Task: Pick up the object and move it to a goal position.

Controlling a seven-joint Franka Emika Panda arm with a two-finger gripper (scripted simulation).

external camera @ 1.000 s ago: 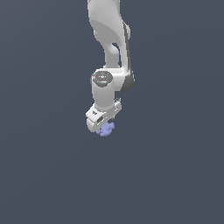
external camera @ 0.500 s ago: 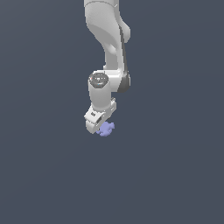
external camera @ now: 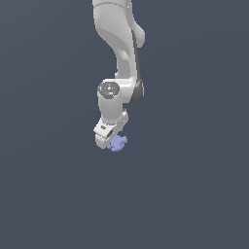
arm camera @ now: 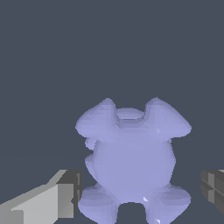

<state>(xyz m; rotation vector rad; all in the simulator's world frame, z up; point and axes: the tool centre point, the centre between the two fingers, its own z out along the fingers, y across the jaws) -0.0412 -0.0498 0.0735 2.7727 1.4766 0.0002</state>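
The object [external camera: 118,143] is a small periwinkle-blue lumpy piece with rounded knobs, lying on the dark grey floor. In the exterior view my white gripper [external camera: 112,141] hangs from the arm directly over it, partly covering its left side. The wrist view shows the object [arm camera: 131,157] large and centred between my two fingers, one finger [arm camera: 61,197] on one side and the other finger [arm camera: 213,186] on the opposite side. The gripper [arm camera: 140,190] is open: a narrow gap shows between the object and the second finger. The object rests on the floor, not lifted.
The plain dark grey floor [external camera: 194,194] spreads all around the object. The white arm [external camera: 119,44] rises above the gripper toward the top of the exterior view. No other objects or goal marker are visible.
The wrist has shifted a little toward the exterior view's left. The object has stayed where it was.
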